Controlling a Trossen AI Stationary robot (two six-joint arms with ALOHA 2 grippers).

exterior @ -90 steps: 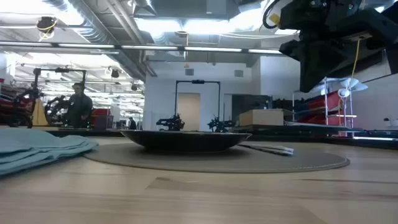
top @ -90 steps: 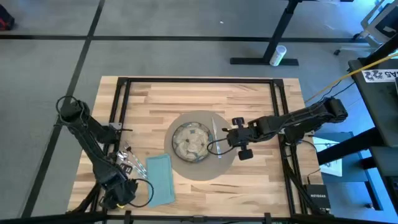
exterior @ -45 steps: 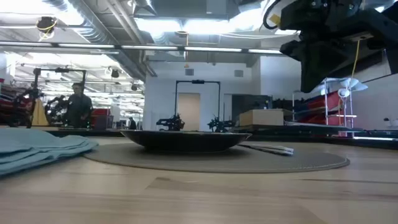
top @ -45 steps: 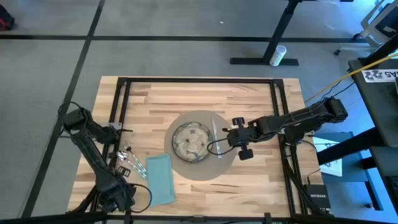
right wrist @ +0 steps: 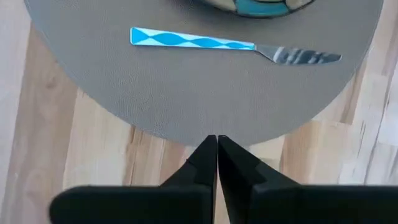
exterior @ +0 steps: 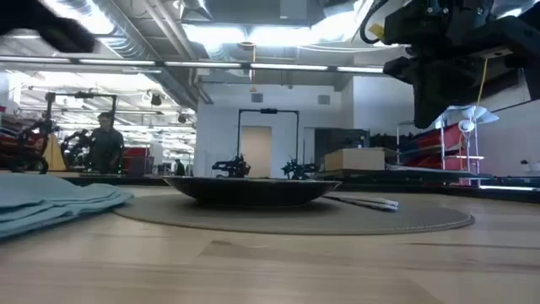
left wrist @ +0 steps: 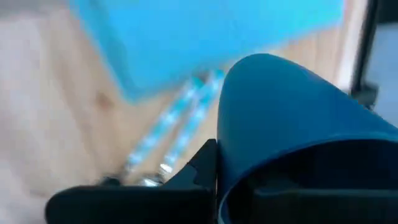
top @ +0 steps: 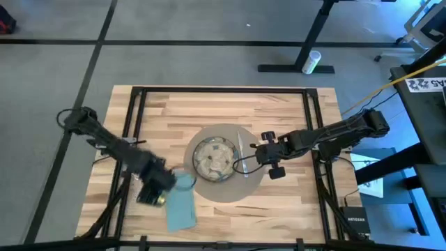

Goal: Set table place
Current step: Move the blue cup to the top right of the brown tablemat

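high view: left gripper (top: pixel 155 187) sits over the napkin (top: pixel 180 207), left of the placemat (top: pixel 226 162) and plate (top: pixel 214 157). right gripper (top: pixel 259 155) hovers at the mat's right edge.
left wrist: fingers clamp the dark-blue cup (left wrist: pixel 292 130).
right wrist: fingers pressed together, empty, knife (right wrist: pixel 233 47) on mat.

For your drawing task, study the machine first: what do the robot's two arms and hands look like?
Both arms are dark, almost black, built of slim jointed segments with thin black cables looping beside them. The right hand ends in two flat, tapering black fingers on a blocky black base. The left hand looks equally dark and chunky from above, with a small yellowish spot near its tip.
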